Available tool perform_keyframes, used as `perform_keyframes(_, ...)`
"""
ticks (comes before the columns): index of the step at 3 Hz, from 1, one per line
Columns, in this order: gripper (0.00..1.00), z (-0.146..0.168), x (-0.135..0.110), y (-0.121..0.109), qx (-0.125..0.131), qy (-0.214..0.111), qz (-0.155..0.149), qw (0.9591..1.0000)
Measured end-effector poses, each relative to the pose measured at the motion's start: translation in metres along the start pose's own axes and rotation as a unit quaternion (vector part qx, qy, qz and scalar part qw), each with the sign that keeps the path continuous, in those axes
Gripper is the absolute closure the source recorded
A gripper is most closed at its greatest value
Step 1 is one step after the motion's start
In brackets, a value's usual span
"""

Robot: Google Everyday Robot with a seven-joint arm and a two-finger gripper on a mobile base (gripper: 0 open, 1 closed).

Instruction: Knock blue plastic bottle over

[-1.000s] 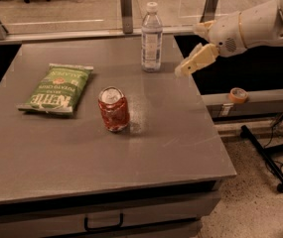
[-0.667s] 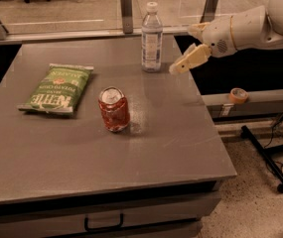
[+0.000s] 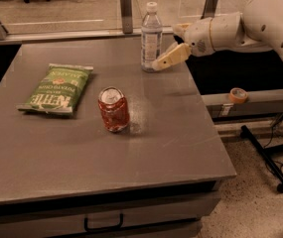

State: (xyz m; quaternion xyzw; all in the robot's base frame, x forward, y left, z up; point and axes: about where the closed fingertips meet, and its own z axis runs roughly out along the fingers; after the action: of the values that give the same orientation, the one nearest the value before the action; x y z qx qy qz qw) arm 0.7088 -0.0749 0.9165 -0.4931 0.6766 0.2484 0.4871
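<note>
Gripper (image 3: 165,51) beside upright blue plastic bottle (image 3: 151,38) — near table (image 3: 180,133) far edge.

gripper (image 3: 167,54) at right side of blue plastic bottle (image 3: 151,38), open table (image 3: 180,133) left of it, can (image 3: 113,109) well apart

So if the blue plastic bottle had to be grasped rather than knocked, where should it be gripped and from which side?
Grip the blue plastic bottle around its straight labelled middle, coming in level from the arm's side, where the gripper is, beside its middle. It stands upright, slim and round; the neck tapers to the cap.
</note>
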Motion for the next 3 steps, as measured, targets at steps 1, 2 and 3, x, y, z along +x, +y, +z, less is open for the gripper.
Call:
perform_keyframes(1,0.18,0.016,-0.009,-0.002,0.016,-0.017,0.017,0.9996)
perform_keyframes(2,0.39,0.029,-0.021,0.002,0.016,-0.039,0.018,0.9989)
perform_keyframes(3,0.64,0.047,-0.035,0.011,-0.004,-0.074,0.003,0.9972)
